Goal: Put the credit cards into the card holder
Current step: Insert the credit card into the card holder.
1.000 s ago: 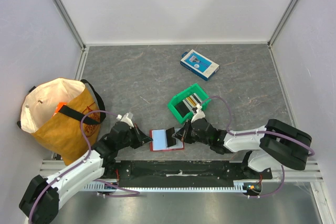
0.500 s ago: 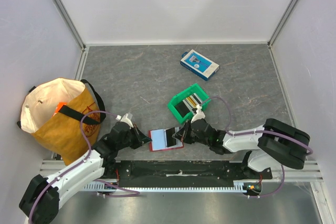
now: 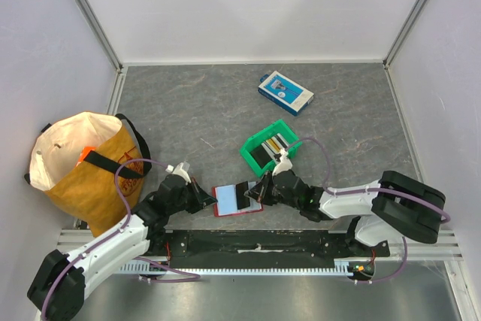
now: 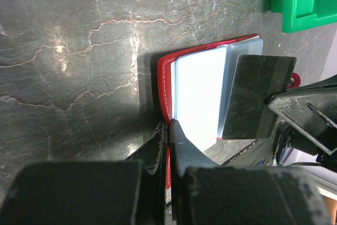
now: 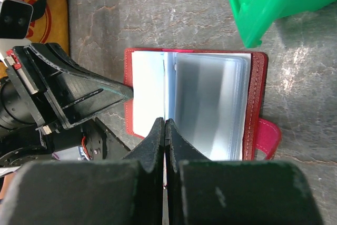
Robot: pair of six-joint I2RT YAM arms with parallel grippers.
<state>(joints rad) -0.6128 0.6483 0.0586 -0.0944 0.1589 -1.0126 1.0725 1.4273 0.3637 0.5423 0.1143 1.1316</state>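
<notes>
Two end effectors work at the near edge of the table [image 3: 188,103]. Left end effector [image 3: 201,199]: fingers together, clamped on the left cover edge of the card holder [image 3: 225,202]. Right end effector [image 3: 258,192]: fingers together, clamped on one black credit card [image 3: 245,196]. In the right wrist view this card shows edge-on between the fingers.

One card holder: red, lying open on the table between the two end effectors, pale clear sleeves facing up, and one pink closing tab [image 5: 266,138] at its right cover. The black credit card sits tilted over the right-hand sleeves, with one end in the grip. Whether its free edge is inside a sleeve cannot be told.

One green bin [image 5: 253,3] stands just beyond the card holder, apart from it. It contains more credit cards [image 3: 261,156]: one black face and tan-yellow edges beside it. Their exact count cannot be told.

One blue-and-white box [image 3: 285,92] lies further back on the table, well apart from the bin.

One yellow cloth bag [image 3: 83,186] stands at the left side, mouth open, with one orange item [image 3: 86,156] inside.
</notes>
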